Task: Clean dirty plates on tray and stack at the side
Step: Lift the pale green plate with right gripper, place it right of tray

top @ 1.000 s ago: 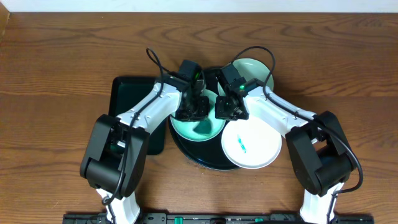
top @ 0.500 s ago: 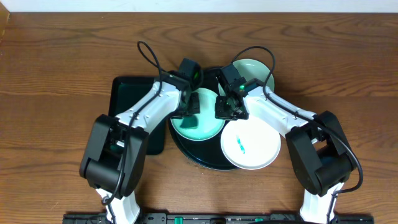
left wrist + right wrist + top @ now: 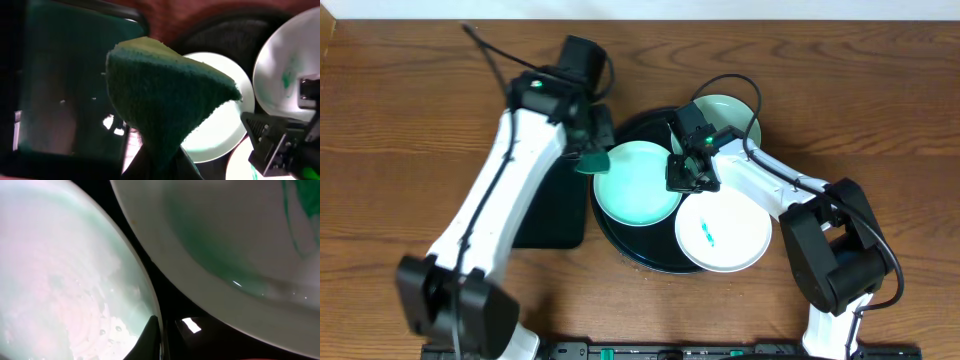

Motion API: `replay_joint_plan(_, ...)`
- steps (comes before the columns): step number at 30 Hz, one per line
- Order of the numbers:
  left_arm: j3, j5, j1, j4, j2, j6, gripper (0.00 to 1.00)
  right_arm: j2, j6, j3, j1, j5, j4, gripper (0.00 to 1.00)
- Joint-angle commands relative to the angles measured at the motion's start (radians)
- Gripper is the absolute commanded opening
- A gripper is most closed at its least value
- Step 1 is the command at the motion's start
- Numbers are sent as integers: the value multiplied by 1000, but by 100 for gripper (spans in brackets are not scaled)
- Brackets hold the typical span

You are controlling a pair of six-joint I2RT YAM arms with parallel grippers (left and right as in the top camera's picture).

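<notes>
Left gripper (image 3: 588, 150): clamped on a green sponge (image 3: 165, 95), held high above the table (image 3: 410, 120), over the far right corner of the green tray (image 3: 555, 215) and just left of the black tray (image 3: 645, 125). Sponge folded to a wedge, hanging in the air, apart from every plate.

On the left half of the black tray: mint plate (image 3: 636, 182), lying flat, centre clean in the overhead view. In the right wrist view only a pale wet film on its surface.

Right gripper (image 3: 684, 176): low at the right edge of the mint plate. Fingers (image 3: 151, 336) close together with the thin rim between them, so gripped on this plate, as far as visible.

Front plate (image 3: 725, 235): white, at the front right, partly on the black tray and partly out over its rim above the table. Close against the mint plate's edge; touching or only overlapping, not possible to tell. Small teal smear at its centre.

Far plate (image 3: 732, 112): at the far right, behind the right arm, also reaching over the rim of the black tray. Middle hidden in the overhead view, but a teal smear visible on it in the left wrist view.
</notes>
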State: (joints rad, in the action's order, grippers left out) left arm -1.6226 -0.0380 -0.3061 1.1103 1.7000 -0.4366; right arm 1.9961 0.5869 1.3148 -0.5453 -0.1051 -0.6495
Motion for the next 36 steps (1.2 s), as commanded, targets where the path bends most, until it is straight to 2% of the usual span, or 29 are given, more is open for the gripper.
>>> replay_joint_plan(1, -16, 20, 74, 20, -21, 36, 7, -6, -109, 39, -8, -2, -2, 1)
replay_joint_plan(10, -11, 20, 219, 30, -19, 39, 7, -99, -241, 169, -84, 303, -125, 1)
replay_joint_plan(17, -11, 20, 251, 29, -19, 39, 8, -158, -252, 196, -209, 711, -210, 1)
replay_joint_plan(27, -11, 20, 251, 14, -19, 39, 7, -286, -252, 198, -410, 1262, -215, 1)
replay_joint_plan(31, -11, 20, 251, 10, -19, 39, 7, -309, -265, 198, -457, 1380, -215, 1)
replay_joint_plan(36, -11, 20, 251, 10, -18, 39, 7, -309, -299, 198, -476, 1382, -224, 1)
